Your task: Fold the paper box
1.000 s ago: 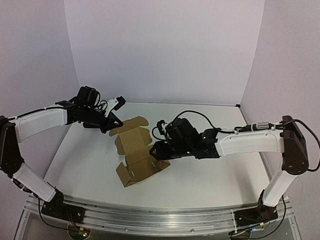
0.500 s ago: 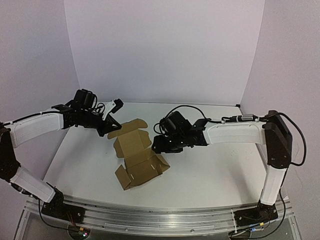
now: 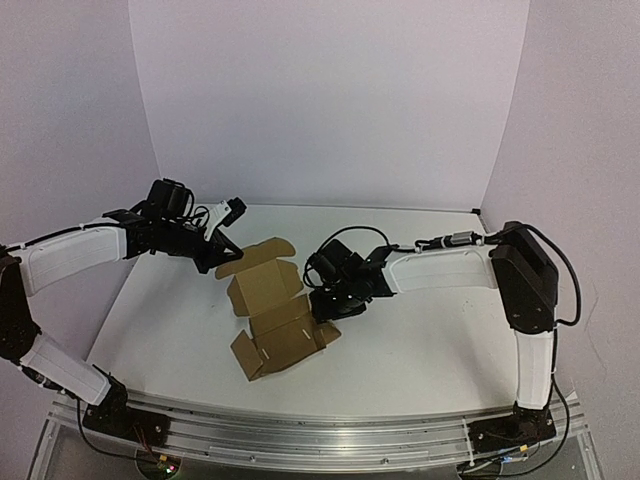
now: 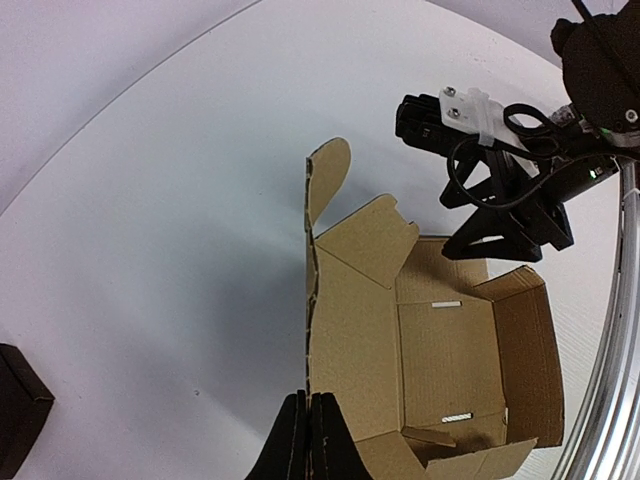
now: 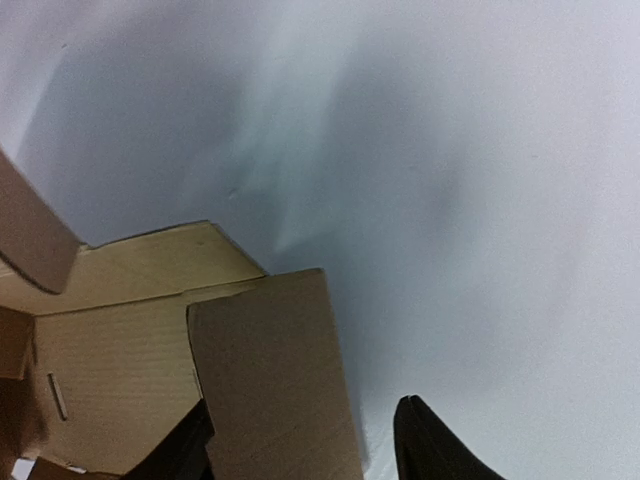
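The big white table (image 3: 430, 345) has a half-folded brown cardboard box (image 3: 268, 300) lying open in its middle, between the two arms. The left gripper (image 4: 310, 405) has its fingers pressed together on the thin edge of one box wall. The right gripper (image 5: 305, 405) has its fingers apart, with a piece of the box standing between them.

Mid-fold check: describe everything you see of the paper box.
The paper box is brown corrugated cardboard, half erected and open-topped on the white table, with walls raised, a rounded flap sticking up and two slots in its floor. The left gripper pinches one wall's edge; the right gripper, open, straddles a side flap.
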`<state>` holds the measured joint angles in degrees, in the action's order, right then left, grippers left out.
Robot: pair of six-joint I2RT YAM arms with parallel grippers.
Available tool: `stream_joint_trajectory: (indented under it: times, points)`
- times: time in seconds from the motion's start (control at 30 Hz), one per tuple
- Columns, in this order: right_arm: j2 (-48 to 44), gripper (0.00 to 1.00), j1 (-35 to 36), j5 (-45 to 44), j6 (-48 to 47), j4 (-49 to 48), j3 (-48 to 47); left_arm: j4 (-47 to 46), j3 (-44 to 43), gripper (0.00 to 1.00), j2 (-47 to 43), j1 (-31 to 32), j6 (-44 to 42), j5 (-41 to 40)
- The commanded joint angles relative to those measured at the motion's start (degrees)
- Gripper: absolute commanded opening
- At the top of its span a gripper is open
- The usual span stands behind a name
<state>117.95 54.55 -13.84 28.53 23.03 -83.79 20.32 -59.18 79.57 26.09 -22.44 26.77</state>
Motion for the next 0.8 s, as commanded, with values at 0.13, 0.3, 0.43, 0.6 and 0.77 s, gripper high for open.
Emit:
stream_joint_trajectory:
  times: [0.13, 0.3, 0.43, 0.6, 0.77]
  points:
    - [-2.66, 0.53, -4.29, -8.39, 0.89, 3.24, 0.87, -1.03, 0.35, 0.0, -1.38, 0.19, -0.97, 0.85]
    - [-3.07, 0.54, -6.07, -5.98, -0.76, 3.85, 0.23, -1.2, 0.17, 0.0, -1.26, 0.19, -1.08, 1.21]
    - [-3.0, 0.57, -6.17, 6.92, -7.13, 3.8, -8.56, -1.44, 0.21, 0.0, -1.18, 0.19, -1.03, 0.14]
    - [-3.21, 0.57, -6.2, 16.27, -1.7, 3.45, -17.42, -1.63, 0.12, 0.0, -0.61, 0.19, 0.09, 0.12]
    - [-4.87, 0.44, -6.0, 12.55, 16.31, 1.19, -15.68, -1.64, -0.31, 0.0, -0.27, 0.19, 0.24, -0.35]
